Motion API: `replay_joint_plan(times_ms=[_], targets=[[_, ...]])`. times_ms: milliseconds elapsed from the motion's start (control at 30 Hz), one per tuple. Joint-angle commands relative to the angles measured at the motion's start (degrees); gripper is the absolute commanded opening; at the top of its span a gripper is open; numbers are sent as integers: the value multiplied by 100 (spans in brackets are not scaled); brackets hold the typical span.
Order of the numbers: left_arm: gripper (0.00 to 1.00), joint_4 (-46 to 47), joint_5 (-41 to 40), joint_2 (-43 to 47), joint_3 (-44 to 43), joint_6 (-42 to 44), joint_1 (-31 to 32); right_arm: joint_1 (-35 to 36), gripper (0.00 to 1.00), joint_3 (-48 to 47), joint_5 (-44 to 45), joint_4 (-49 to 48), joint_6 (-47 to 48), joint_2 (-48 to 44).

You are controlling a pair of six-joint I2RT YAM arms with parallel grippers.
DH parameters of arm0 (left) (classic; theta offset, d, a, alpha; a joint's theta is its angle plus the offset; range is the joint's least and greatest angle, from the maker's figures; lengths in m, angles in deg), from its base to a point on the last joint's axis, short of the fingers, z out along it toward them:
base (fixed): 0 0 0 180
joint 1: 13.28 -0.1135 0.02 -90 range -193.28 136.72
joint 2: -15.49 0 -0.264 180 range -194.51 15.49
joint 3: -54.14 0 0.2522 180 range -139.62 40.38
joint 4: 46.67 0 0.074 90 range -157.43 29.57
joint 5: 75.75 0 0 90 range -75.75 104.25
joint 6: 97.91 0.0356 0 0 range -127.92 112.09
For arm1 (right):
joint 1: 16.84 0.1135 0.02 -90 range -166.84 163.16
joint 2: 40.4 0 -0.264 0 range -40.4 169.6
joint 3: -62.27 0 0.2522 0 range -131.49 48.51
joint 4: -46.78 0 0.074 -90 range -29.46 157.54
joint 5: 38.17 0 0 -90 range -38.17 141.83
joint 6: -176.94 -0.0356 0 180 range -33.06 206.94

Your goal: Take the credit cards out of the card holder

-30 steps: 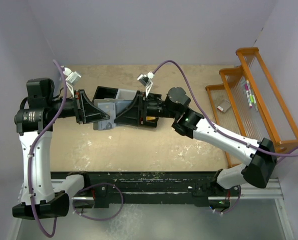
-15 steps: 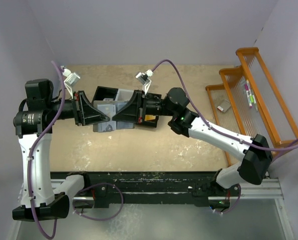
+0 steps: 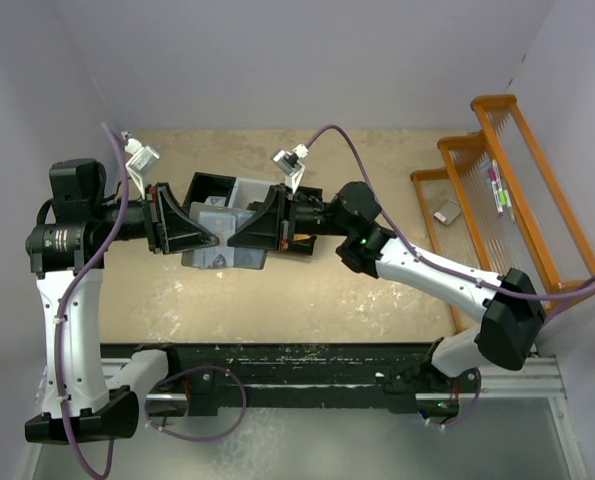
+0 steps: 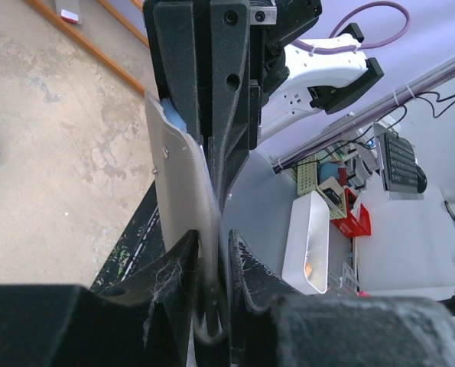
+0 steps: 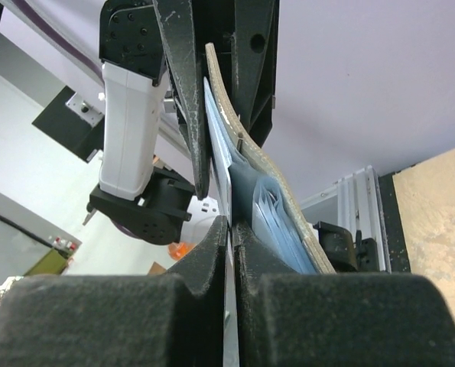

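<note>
The grey card holder [image 3: 223,256] hangs in the air between my two grippers, above the tan table. My left gripper [image 3: 214,234] is shut on its left edge. In the left wrist view the holder's grey flap [image 4: 177,180] runs edge-on down between the left gripper's [image 4: 212,260] fingers. My right gripper [image 3: 236,234] faces it from the right. In the right wrist view the right gripper [image 5: 231,229] is shut on the thin pale edge of a credit card [image 5: 228,195], beside the holder's blue-grey pockets [image 5: 277,218]. Other cards are hidden.
A black-and-white bin [image 3: 222,187] stands on the table just behind the grippers. An orange wire rack [image 3: 497,190] with a few small items fills the right side. A black rail [image 3: 297,362] runs along the near edge.
My right gripper was already at the holder and has now closed on a thin card edge. The holder now sags lower between the grippers. The left arm has barely moved.
</note>
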Motion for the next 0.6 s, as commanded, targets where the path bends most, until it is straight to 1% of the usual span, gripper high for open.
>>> replay_joint_plan(times_ms=[0, 67, 167, 300, 333, 467, 533, 567], targets=[[24, 263, 399, 89, -205, -233, 16, -93, 7, 121, -93, -358, -48, -294], [23, 336, 415, 109, -184, -323, 15, -123, 9, 160, -91, -369, -62, -344], [20, 385, 418, 115, -179, -369, 16, -143, 8, 158, -109, -393, -77, -374], [11, 423, 386, 126, -177, -411, 13, -152, 7, 146, -141, -440, -116, -370], [10, 447, 387, 132, -174, -458, 15, -152, 7, 166, -151, -469, -127, -378], [9, 619, 408, 163, -156, -646, 15, -165, 10, 248, -186, -599, -186, -433], [9, 713, 425, 172, -133, -734, 16, -176, 10, 276, -207, -701, -270, -435], [9, 741, 426, 173, -124, -750, 16, -185, 8, 294, -224, -795, -322, -423]])
